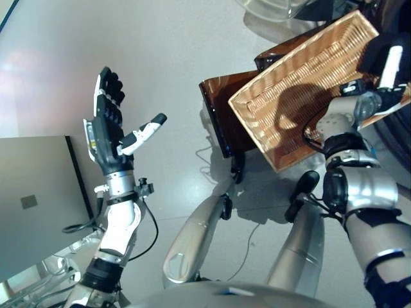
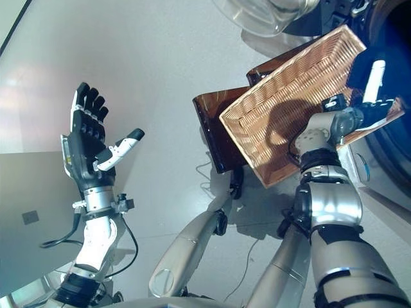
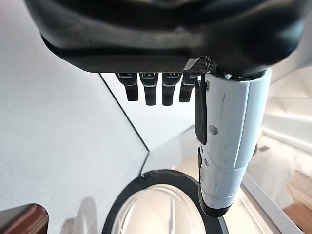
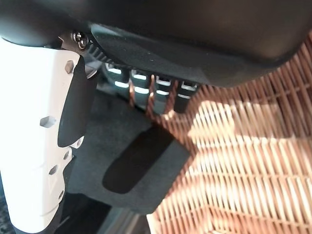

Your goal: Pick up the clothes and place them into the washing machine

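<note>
A dark cloth (image 4: 126,146) lies at the far end of a tilted wicker basket (image 1: 302,77). My right hand (image 2: 367,106) reaches into the basket over that cloth; the right wrist view shows its fingers (image 4: 146,92) held straight just above the fabric, and its white-covered thumb (image 4: 39,136) beside it, with nothing grasped. My left hand (image 1: 106,125) is raised at the left, open and empty, palm facing inward. The washing machine's round glass door (image 3: 165,204) shows in the left wrist view and at the top (image 1: 270,9) of the left eye view.
The basket rests on a dark brown wooden stand (image 1: 221,112) with small feet. A flat grey slab (image 1: 38,192) occupies the lower left. Pale smooth floor (image 1: 180,58) spreads between the left hand and the stand.
</note>
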Tool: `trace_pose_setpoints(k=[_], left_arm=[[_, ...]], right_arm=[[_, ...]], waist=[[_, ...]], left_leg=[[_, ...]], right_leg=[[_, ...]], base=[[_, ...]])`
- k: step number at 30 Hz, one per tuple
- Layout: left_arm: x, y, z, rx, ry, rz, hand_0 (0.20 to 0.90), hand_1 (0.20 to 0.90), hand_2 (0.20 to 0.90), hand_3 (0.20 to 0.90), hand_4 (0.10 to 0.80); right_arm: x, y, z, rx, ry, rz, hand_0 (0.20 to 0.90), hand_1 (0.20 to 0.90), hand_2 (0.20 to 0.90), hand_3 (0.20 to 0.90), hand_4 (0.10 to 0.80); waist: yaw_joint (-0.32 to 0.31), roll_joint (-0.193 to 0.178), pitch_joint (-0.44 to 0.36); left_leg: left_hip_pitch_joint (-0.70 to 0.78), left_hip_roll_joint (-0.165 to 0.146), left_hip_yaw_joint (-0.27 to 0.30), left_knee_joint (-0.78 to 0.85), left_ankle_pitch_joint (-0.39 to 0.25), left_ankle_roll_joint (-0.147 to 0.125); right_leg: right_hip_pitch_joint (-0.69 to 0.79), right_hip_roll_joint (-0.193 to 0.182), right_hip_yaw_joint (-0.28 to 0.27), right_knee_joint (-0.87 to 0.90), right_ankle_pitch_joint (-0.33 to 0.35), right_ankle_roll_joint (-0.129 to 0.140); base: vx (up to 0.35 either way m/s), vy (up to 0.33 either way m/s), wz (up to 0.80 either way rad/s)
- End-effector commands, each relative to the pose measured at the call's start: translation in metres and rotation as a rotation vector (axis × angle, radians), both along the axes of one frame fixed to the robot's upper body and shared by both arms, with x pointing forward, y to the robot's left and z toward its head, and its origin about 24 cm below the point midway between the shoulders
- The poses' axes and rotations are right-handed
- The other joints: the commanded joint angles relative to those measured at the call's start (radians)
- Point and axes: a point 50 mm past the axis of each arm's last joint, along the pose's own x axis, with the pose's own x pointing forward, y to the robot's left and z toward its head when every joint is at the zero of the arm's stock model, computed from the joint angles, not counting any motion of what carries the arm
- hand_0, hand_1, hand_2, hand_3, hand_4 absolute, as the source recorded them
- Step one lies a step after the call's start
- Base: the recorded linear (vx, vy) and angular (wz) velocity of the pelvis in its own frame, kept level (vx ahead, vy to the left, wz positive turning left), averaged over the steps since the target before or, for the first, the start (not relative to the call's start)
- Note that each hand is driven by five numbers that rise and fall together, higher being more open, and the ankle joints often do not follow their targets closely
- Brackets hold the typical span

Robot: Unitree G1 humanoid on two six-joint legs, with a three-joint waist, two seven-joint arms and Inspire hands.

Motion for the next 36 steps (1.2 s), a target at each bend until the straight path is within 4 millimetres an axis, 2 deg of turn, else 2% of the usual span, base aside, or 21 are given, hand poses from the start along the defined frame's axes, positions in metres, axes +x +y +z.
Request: trace_pose_setpoints(k=[1,8,16,20,24,26,28,29,30,31,32,34,35,36], left_arm=[[-0.012,0.015,0.028,-0.056,-0.192,0.015,0.9,0.9,0.9,0.9,0.8],[-0.01,0.021,0.025,-0.051,-0.172,0.002,0.9,0.9,0.9,0.9,0.8],[-0.01,0.024,0.021,-0.057,-0.15,-0.007,0.9,0.9,0.9,0.9,0.8],[-0.011,0.03,0.023,-0.04,-0.158,0.019,0.9,0.9,0.9,0.9,0.8],[-0.011,0.031,0.022,-0.033,-0.155,0.019,0.9,0.9,0.9,0.9,0.8],[-0.011,0.03,0.022,-0.039,-0.154,0.018,0.9,0.9,0.9,0.9,0.8],[-0.011,0.028,0.023,-0.058,-0.165,0.014,0.9,0.9,0.9,0.9,0.8],[-0.011,0.028,0.023,-0.061,-0.164,0.015,0.9,0.9,0.9,0.9,0.8],[-0.011,0.028,0.023,-0.06,-0.164,0.015,0.9,0.9,0.9,0.9,0.8],[-0.009,0.026,0.022,-0.063,-0.162,0.013,0.9,0.9,0.9,0.9,0.8],[-0.009,0.027,0.022,-0.061,-0.162,0.015,0.9,0.9,0.9,0.9,0.8],[-0.006,0.023,0.022,-0.072,-0.162,0.007,0.9,0.9,0.9,0.9,0.8],[-0.005,0.021,0.022,-0.069,-0.161,-0.006,0.9,0.9,0.9,0.9,0.8],[-0.005,0.021,0.022,-0.069,-0.16,-0.006,0.9,0.9,0.9,0.9,0.8]], right_arm=[[-0.061,-0.041,0.166,-0.578,-0.388,-0.211,0.9,0.9,0.9,0.9,0.8],[-0.088,-0.057,0.193,-0.637,-0.443,-0.294,0.9,0.9,0.9,0.9,0.8],[-0.091,-0.065,0.186,-0.657,-0.382,-0.327,0.9,0.9,0.9,0.9,0.8],[-0.113,-0.069,0.192,-0.656,-0.497,-0.41,0.9,0.9,0.9,0.9,0.8],[-0.11,-0.074,0.178,-0.648,-0.454,-0.412,0.9,0.9,0.9,0.9,0.8],[-0.099,-0.075,0.156,-0.634,-0.381,-0.382,0.9,0.9,0.9,0.9,0.8],[-0.076,-0.073,0.119,-0.572,-0.269,-0.311,0.9,0.9,0.9,0.9,0.8],[-0.07,-0.072,0.107,-0.566,-0.218,-0.285,0.9,0.9,0.9,0.9,0.8],[-0.07,-0.072,0.106,-0.566,-0.218,-0.284,0.9,0.9,0.9,0.9,0.8],[-0.052,-0.061,0.073,-0.516,-0.139,-0.206,0.9,0.9,0.9,0.9,0.8],[-0.052,-0.061,0.073,-0.515,-0.139,-0.204,0.9,0.9,0.9,0.9,0.8],[-0.036,-0.047,0.043,-0.476,-0.061,-0.122,0.9,0.9,0.9,0.9,0.8],[-0.027,-0.036,0.018,-0.437,0.005,-0.069,0.9,0.9,0.9,0.9,0.8],[-0.027,-0.036,0.018,-0.437,0.005,-0.069,0.9,0.9,0.9,0.9,0.8]], waist=[[-0.016,0.03,-0.078],[-0.052,0.017,-0.103],[-0.071,0.009,-0.131],[-0.084,0.008,-0.14],[-0.083,0.007,-0.146],[-0.085,0.01,-0.143],[-0.078,0.009,-0.139],[-0.079,0.007,-0.136],[-0.079,0.007,-0.136],[-0.078,0.007,-0.125],[-0.079,0.006,-0.124],[-0.075,0.006,-0.111],[-0.07,0.004,-0.101],[-0.07,0.004,-0.102]], left_leg=[[0.02,0.053,-0.032,0.068,-0.145,-0.113],[0.112,0.049,-0.02,0.008,-0.13,-0.121],[0.186,0.049,-0.02,-0.023,-0.127,-0.123],[0.22,0.046,-0.026,-0.042,-0.124,-0.126],[0.235,0.047,-0.028,-0.053,-0.122,-0.124],[0.242,0.048,-0.027,-0.056,-0.121,-0.121],[0.254,0.052,-0.027,-0.057,-0.122,-0.119],[0.259,0.052,-0.028,-0.055,-0.122,-0.118],[0.26,0.053,-0.028,-0.055,-0.123,-0.118],[0.263,0.052,-0.027,-0.052,-0.124,-0.117],[0.263,0.052,-0.027,-0.052,-0.125,-0.117],[0.257,0.053,-0.026,-0.05,-0.123,-0.115],[0.25,0.058,-0.027,-0.047,-0.121,-0.115],[0.25,0.058,-0.027,-0.046,-0.121,-0.115]], right_leg=[[0.126,0.008,0.023,-0.222,0.071,0.023],[0.219,0.007,0.02,-0.3,0.093,0.03],[0.307,0.008,0.005,-0.341,0.096,0.031],[0.348,0.009,-0.005,-0.357,0.091,0.032],[0.355,0.008,-0.009,-0.354,0.089,0.032],[0.364,0.01,-0.011,-0.355,0.088,0.031],[0.384,0.012,-0.016,-0.36,0.087,0.03],[0.387,0.015,-0.017,-0.36,0.088,0.028],[0.387,0.015,-0.017,-0.36,0.088,0.028],[0.393,0.019,-0.016,-0.363,0.09,0.028],[0.394,0.019,-0.016,-0.363,0.09,0.028],[0.392,0.022,-0.016,-0.369,0.096,0.027],[0.391,0.025,-0.02,-0.371,0.097,0.025],[0.391,0.025,-0.02,-0.371,0.097,0.025]], base=[[-0.079,0.024,-0.29],[0.024,0.005,-0.13],[0.026,-0.013,-0.06],[0.0,0.0,0.0],[0.002,-0.004,-0.02],[-0.003,-0.021,0.03],[0.002,-0.032,-0.01],[0.0,0.0,0.0],[0.0,0.0,0.0],[-0.019,-0.007,-0.04],[-0.036,-0.014,-0.06],[-0.054,-0.03,-0.05],[-0.057,-0.035,-0.01],[-0.051,-0.037,0.02]])
